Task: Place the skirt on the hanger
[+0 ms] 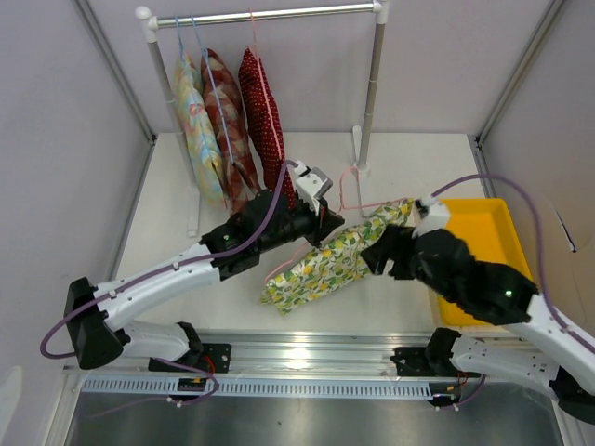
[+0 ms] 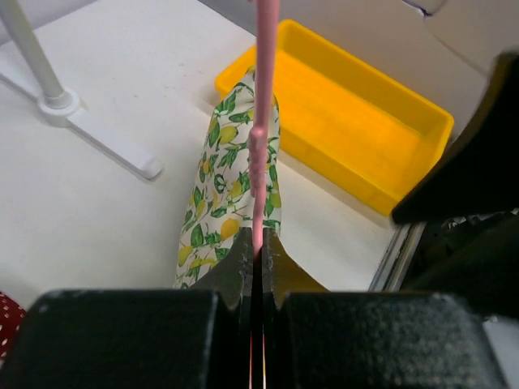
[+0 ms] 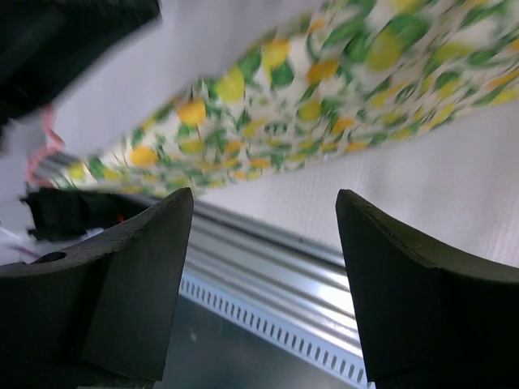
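Observation:
The skirt (image 1: pixel 330 260), white with lemons and leaves, hangs bunched in a long diagonal strip from the held hanger, above the table, between the two arms. The pink wire hanger (image 1: pixel 349 186) runs along and through it, with its hook near the rack's foot. My left gripper (image 1: pixel 327 216) is at the skirt's upper side, and in the left wrist view it (image 2: pixel 261 243) is shut on the hanger wire (image 2: pixel 263 81) above the skirt (image 2: pixel 223 203). My right gripper (image 1: pixel 376 253) hovers over the skirt's right part. In the right wrist view it (image 3: pixel 263 211) stands open and empty, with the skirt (image 3: pixel 324 105) beyond its fingertips.
A yellow tray (image 1: pixel 483 232) sits at the right of the table. At the back, a clothes rack (image 1: pixel 372 93) holds a red dotted garment (image 1: pixel 262 116) and two other garments on light-blue hangers. The rack's white foot (image 2: pixel 81 121) lies near the hanger. A metal rail (image 1: pixel 316 348) lines the near edge.

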`<state>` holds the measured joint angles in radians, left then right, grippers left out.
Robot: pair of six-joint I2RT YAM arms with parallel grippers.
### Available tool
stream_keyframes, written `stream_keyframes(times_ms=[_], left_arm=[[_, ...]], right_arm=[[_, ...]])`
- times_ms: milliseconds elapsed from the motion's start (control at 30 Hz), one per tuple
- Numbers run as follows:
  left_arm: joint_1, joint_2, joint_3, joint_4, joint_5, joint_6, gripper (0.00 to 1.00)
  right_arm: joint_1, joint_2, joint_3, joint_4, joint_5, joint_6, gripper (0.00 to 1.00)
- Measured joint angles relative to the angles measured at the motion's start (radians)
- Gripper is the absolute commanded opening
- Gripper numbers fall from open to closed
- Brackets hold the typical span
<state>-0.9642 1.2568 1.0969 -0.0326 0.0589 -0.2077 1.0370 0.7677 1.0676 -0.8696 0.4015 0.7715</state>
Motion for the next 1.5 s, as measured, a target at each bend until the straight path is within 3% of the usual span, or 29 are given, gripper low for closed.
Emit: stream_keyframes(times_ms=[200,333,533,667,900,1200,1500], left_arm=[[-0.055,0.001,0.108,-0.090,-0.198,-0.066,0.00],[-0.064,0.023,0.185,-0.151,-0.320,-0.111,0.00],[-0.068,0.128,0.364,-0.275,-0.484,-0.158,0.00],[-0.070,0.209,0.513,-0.359,-0.590,-0.181,0.00],[-0.061,0.330,0.748,-0.486,-0.711,-0.185,0.00],[0.092,0.562,1.118,-0.602,-0.661,-0.184,0.00],[0.223,0.632,1.162,-0.536,-0.584,-0.121,0.00]], right_arm=[[-0.204,0.018,0.293,-0.063,0.047,-0.118,0.80],[-0.360,0.091,0.396,-0.066,-0.046,-0.195,0.80],[-0.739,0.258,0.426,-0.009,-0.514,-0.251,0.78],[-0.887,0.353,0.427,0.063,-0.799,-0.230,0.78],[-0.926,0.415,0.492,0.132,-0.951,-0.207,0.78],[-0.929,0.449,0.530,0.149,-0.969,-0.208,0.77],[-0.926,0.462,0.536,0.150,-0.944,-0.220,0.76]])
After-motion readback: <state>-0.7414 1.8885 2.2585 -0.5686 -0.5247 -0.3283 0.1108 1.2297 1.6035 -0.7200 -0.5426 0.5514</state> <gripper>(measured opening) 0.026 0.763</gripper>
